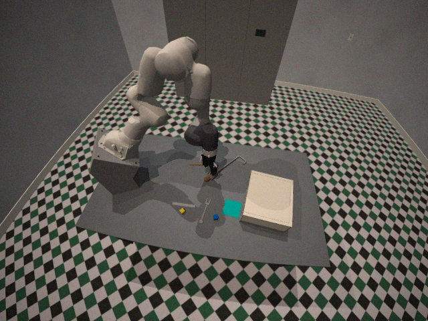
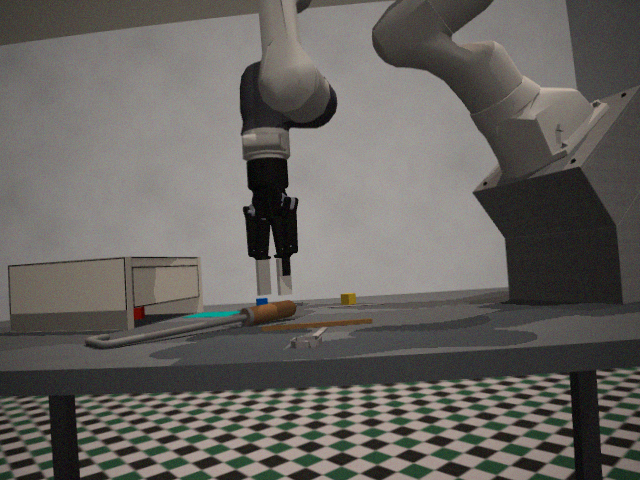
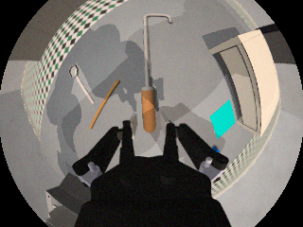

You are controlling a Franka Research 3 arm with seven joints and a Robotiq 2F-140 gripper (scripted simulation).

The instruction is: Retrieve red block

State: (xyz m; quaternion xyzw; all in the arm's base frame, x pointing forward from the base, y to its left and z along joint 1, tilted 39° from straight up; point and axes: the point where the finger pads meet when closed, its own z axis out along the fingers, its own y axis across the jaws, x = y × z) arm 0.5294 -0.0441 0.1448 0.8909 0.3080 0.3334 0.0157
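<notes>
The red block [image 2: 138, 312] sits in the low gap under the cream cabinet [image 1: 269, 200] [image 2: 67, 291] [image 3: 261, 70], at its front corner; it shows only in the exterior view. The teal square [image 1: 231, 208] [image 2: 211, 314] [image 3: 222, 119] lies flat on the table just in front of the cabinet. A hook tool with a wooden handle [image 1: 208, 177] [image 2: 268, 311] [image 3: 148, 109] and a long metal shaft [image 1: 231, 162] [image 2: 165, 333] lies on the table. My gripper [image 1: 211, 170] [image 2: 273, 289] [image 3: 149, 118] hangs just above the handle, fingers partly open and empty, not touching it.
On the grey table [image 1: 138, 238] [image 2: 413, 356] lie a thin wooden stick [image 1: 195, 164] [image 2: 315, 324] [image 3: 104, 104], a small fork-shaped tool [image 1: 204, 209] [image 2: 305, 339] [image 3: 81, 82], a yellow block [image 1: 182, 210] [image 2: 347, 298] and a blue block [image 1: 215, 217] [image 2: 261, 301] [image 3: 215, 149]. The robot base stands at the left.
</notes>
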